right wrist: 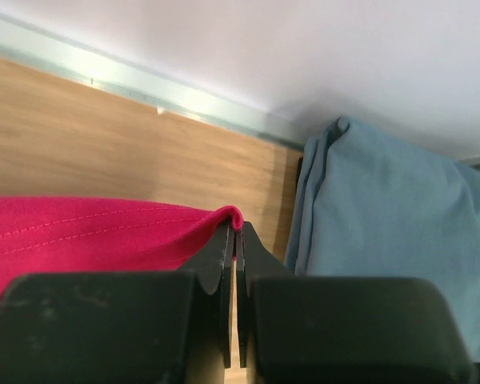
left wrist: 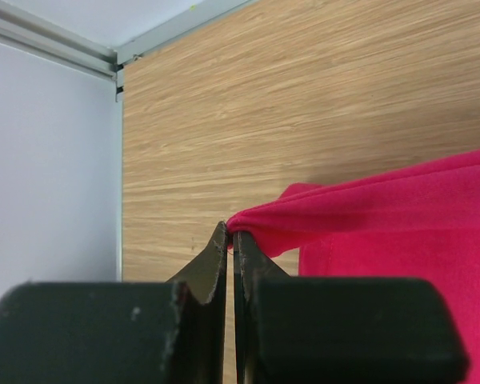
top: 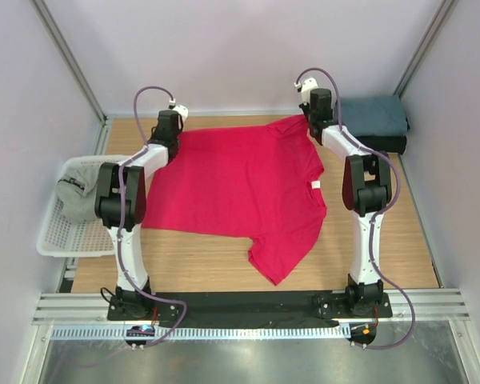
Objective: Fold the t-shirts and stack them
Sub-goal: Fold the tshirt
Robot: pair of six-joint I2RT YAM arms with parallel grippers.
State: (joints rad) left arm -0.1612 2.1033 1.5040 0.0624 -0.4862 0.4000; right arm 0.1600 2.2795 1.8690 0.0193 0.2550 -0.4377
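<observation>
You've four tees: the red tee (top: 240,188) on the counter (top: 200,260), white tag (top: 315,186) unreadable, far corners pinched tight by left fingers (left wrist: 212,268) and right fingers (right wrist: 216,264); grey tee (top: 78,192) in one basket (top: 64,238); blue tee (top: 374,114) atop black tee (top: 388,145).

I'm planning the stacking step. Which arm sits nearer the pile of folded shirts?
Right. The right arm has its jaws shut on the red t-shirt just beside the folded slate-blue t-shirt; the left arm pinches the opposite corner, far from it.

wooden table (top: 302,243) bears red t-shirt (top: 240,184); folded t-shirt stack (top: 374,120) far right
</observation>
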